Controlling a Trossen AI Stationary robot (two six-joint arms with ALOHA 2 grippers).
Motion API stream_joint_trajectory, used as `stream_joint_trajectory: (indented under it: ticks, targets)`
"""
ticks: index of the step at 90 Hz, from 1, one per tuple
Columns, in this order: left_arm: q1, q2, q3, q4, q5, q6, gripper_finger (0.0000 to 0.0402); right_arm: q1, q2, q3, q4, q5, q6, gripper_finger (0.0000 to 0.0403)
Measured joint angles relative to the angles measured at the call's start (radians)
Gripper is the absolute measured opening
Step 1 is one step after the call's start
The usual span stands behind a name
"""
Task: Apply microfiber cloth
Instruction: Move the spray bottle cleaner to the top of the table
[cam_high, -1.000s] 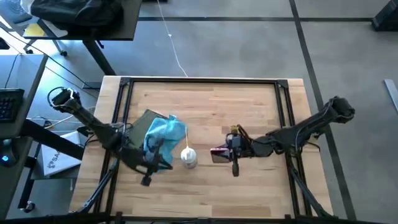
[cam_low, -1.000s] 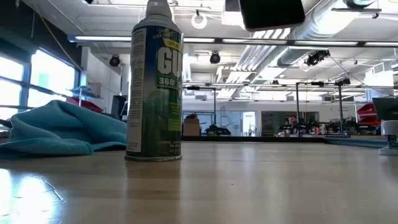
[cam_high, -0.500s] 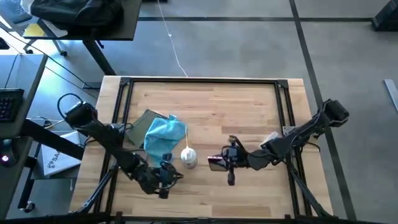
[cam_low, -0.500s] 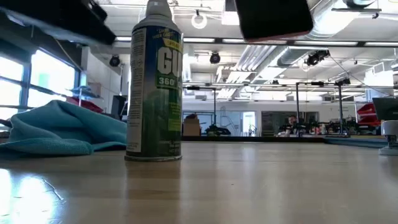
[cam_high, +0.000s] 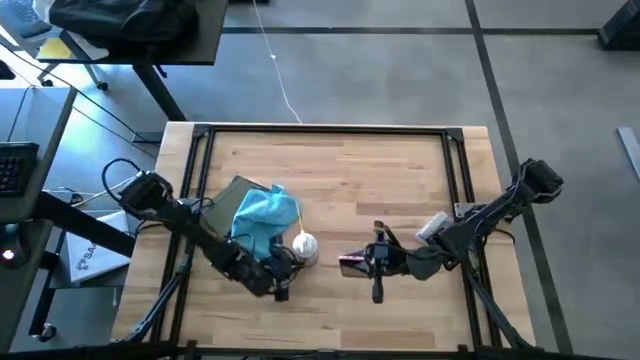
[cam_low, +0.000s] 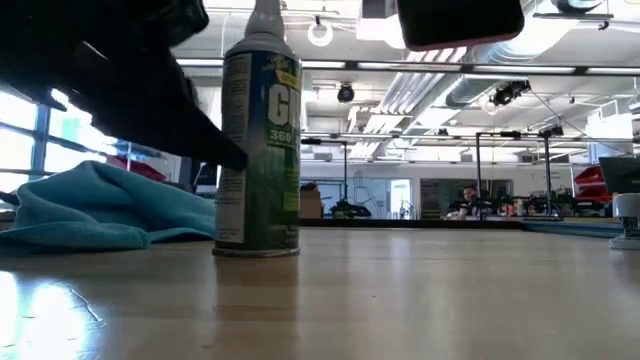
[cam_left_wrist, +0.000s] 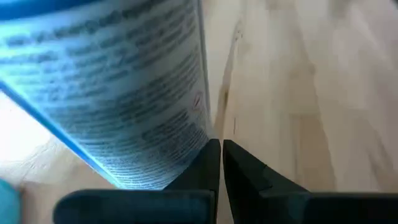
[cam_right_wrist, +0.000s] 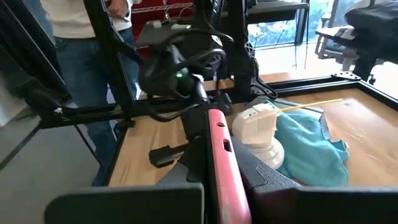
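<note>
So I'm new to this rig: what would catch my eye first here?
The spray can stands near the table's middle, with the left gripper shut and pressed against its side. Behind it lies the turquoise microfiber cloth, untouched. The right gripper holds a pink-edged phone at mid-table.

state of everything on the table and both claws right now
microfiber cloth: crumpled in a heap, lying partly on the olive pouch, not held
spray can: upright, tilted slightly, left claw pressed against its side
olive pouch: flat, partly under the cloth
left claw: shut, empty, beside the can
right claw: shut on the pink phone, held on edge
</note>
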Motion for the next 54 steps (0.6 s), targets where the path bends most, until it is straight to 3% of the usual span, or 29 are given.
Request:
stream_joint_trajectory:
  ticks: [25, 54]
  targets:
    - [0.152, 0.017, -0.143, 0.424, 0.092, 0.196, 0.0000, -0.005, 0.000, 0.000, 0.000, 0.000, -0.015, 0.0000]
    - [0.422, 0.138, -0.148, 0.685, 0.260, 0.313, 0.0000, -0.005, 0.000, 0.000, 0.000, 0.000, -0.008, 0.0000]
